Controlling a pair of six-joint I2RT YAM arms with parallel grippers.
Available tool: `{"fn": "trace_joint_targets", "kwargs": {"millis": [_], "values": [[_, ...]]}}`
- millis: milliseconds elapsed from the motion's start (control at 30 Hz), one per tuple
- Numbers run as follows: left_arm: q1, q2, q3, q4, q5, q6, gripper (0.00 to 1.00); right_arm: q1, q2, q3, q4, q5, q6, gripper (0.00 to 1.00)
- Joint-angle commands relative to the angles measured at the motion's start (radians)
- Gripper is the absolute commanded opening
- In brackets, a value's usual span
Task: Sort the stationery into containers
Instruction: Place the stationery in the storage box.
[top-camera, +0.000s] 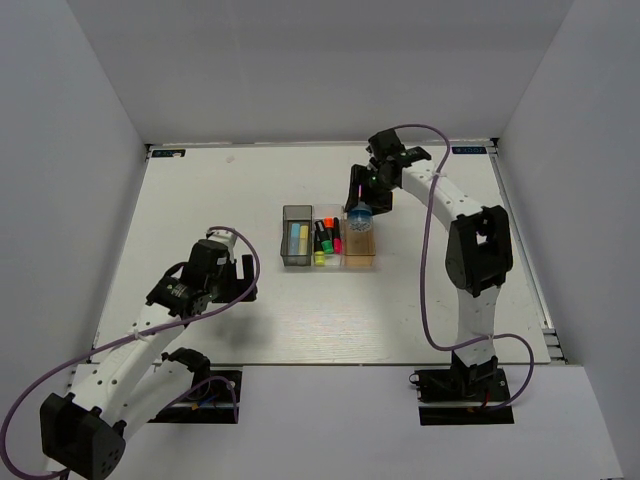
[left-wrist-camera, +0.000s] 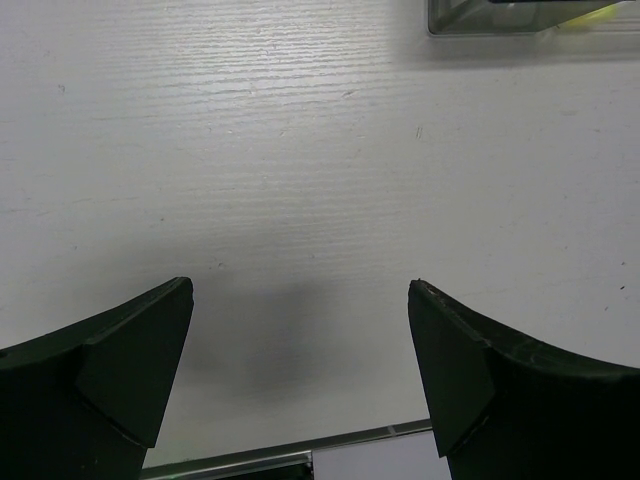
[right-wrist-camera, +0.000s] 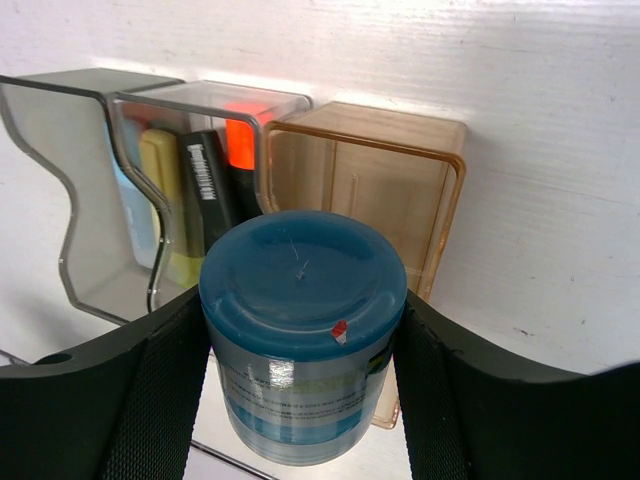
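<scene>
**Left pincer free, right pincer holds the round blue thing over the orange bin**

I start on the left. My left gripper (left-wrist-camera: 300, 290) hangs low over the white table (top-camera: 200, 190), near the left side. Its two fingers are spread wide apart, with only bare table between them. It holds nothing. It is well apart from the bins.

Next come the three bins, in a tight row in the middle of the table, side by side and touching.

The dark grey bin (top-camera: 285, 240) is first. In it lie the small blocks (top-camera: 296, 237), pale blue and yellow.

The clear bin (top-camera: 328, 264) is in the middle. In it lie the highlighters (top-camera: 326, 240), short and black, with orange, pink, green and yellow ends.

The orange-tan bin (top-camera: 361, 250) is last, on the right.

My right arm reaches in from the right, and the right gripper (top-camera: 361, 203) is at the far end of the orange-tan bin. Its fingers (right-wrist-camera: 150, 390) are clamped on the two sides of the blue-white chunky item (right-wrist-camera: 300, 290). That item is round, with a dark blue top and a blue and white band. It stands upright in the grip, over the end of the orange-tan bin. I cannot tell if it touches the bin.
</scene>
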Motion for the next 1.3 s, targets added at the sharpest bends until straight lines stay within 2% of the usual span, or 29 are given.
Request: {"fn": "trace_joint_targets", "kwargs": {"millis": [0,33,100,200,300,500,533,633,667,833,1033,1067,1267], "values": [[0.006,-0.006,-0.008,0.014,0.018,-0.004,0.99,0.006,-0.009,-0.012,0.021,0.013,-0.015,0.0],[0.006,-0.008,-0.008,0.015,0.018,-0.004,0.99,0.009,-0.01,-0.014,0.021,0.013,-0.019,0.01],[0.006,-0.011,-0.008,0.015,0.018,-0.004,0.99,0.011,-0.002,-0.028,0.023,0.013,-0.028,0.1],[0.006,-0.009,-0.009,0.014,0.015,-0.004,0.99,0.017,0.004,-0.037,0.029,0.015,-0.035,0.14],[0.005,-0.011,-0.011,0.015,0.015,-0.006,0.99,0.02,0.002,-0.055,0.033,0.016,-0.042,0.23],[0.005,-0.003,-0.008,0.014,0.012,-0.004,0.99,0.023,-0.009,-0.066,0.032,0.019,-0.054,0.36],[0.006,-0.006,-0.009,0.012,0.01,-0.006,0.99,0.026,-0.01,-0.068,0.03,0.021,-0.052,0.41],[0.005,-0.005,-0.009,0.014,0.009,-0.004,0.99,0.028,-0.025,-0.075,0.032,0.022,-0.054,0.43],[0.006,-0.006,-0.011,0.014,0.01,-0.006,0.99,0.028,-0.033,-0.08,0.029,0.025,-0.054,0.53],[0.006,-0.003,-0.009,0.015,0.01,-0.004,1.0,0.029,-0.061,-0.097,0.035,0.028,-0.062,0.55],[0.005,-0.006,-0.009,0.011,0.007,-0.006,1.0,0.028,-0.085,-0.1,0.035,0.025,-0.069,0.66],[0.005,-0.008,-0.011,0.015,0.004,-0.007,1.0,0.031,-0.085,-0.1,0.032,0.027,-0.069,0.75],[0.005,-0.006,-0.013,0.012,-0.001,-0.006,1.0,0.026,-0.119,-0.106,0.046,0.015,-0.077,0.78]]}}
